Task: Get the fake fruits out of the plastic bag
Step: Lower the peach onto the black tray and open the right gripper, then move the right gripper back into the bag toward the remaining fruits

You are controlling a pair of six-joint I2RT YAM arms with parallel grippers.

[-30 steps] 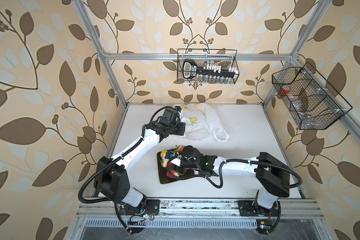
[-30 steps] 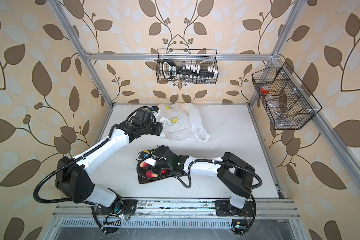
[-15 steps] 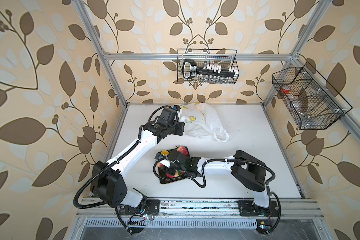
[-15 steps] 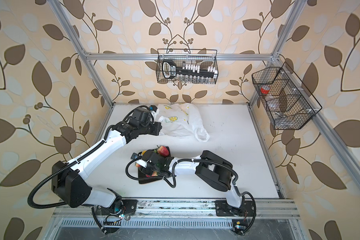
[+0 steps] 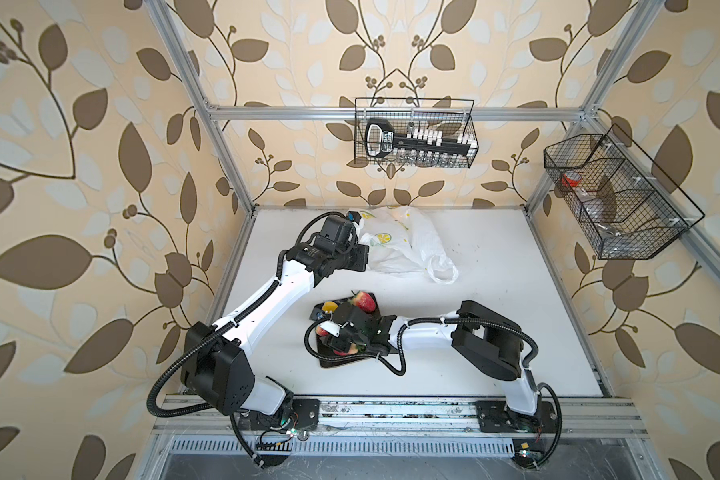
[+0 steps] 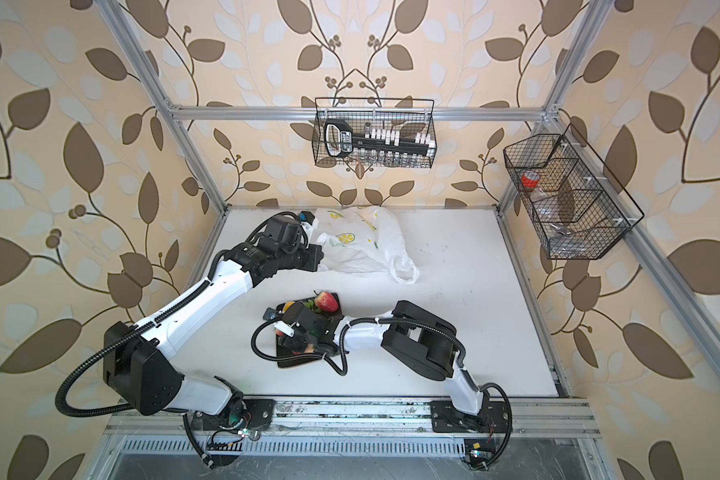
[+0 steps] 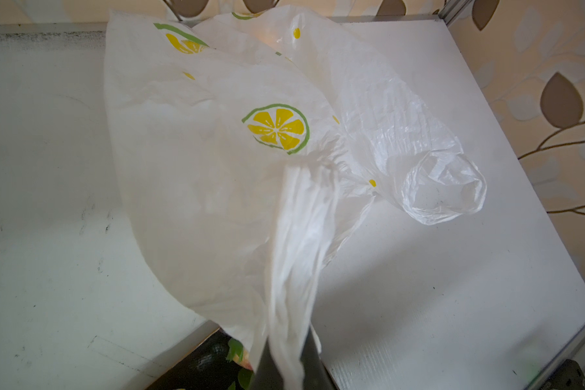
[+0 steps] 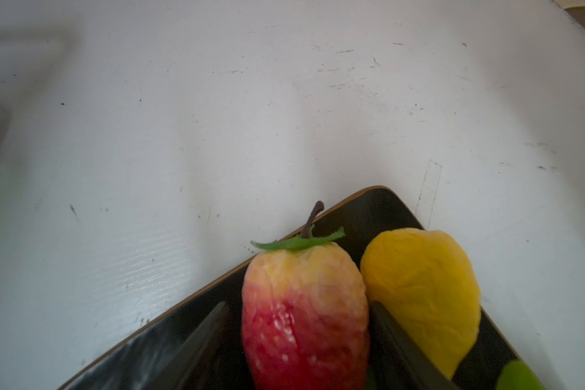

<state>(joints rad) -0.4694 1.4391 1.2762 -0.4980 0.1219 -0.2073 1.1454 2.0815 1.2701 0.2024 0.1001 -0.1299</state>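
Two printed yellow lemon slices with green rims are the clearest markings here. They sit on the white plastic bag (image 7: 217,152), which shows no readable words. In both top views a wire basket (image 5: 414,133) on the back wall holds a black tool rack, and the writing on its label (image 5: 385,141) is too small to read.

The left fingers (image 7: 314,366) are pinched tight on a bunched strip of the bag. From that pinch the thin film fans out away from them onto the white worktop (image 5: 495,311). One loop handle (image 7: 446,189) lies open off to the side.

The right fingers (image 8: 200,351) stand parted over a black tray (image 8: 379,216). A red strawberry (image 8: 304,314) with a green cap and brown stalk lies on the tray between them. One finger shows a clear gap beside the berry. The other sits close against it, wedged between the berry and a yellow fruit (image 8: 423,297) just outside the fingers. A green leaf (image 8: 517,378) shows at the tray's edge past the yellow fruit.

In a top view a second strawberry (image 5: 362,301) rests on the tray's corner nearest the bag, beyond the right fingers. The bag lies close to the tray.
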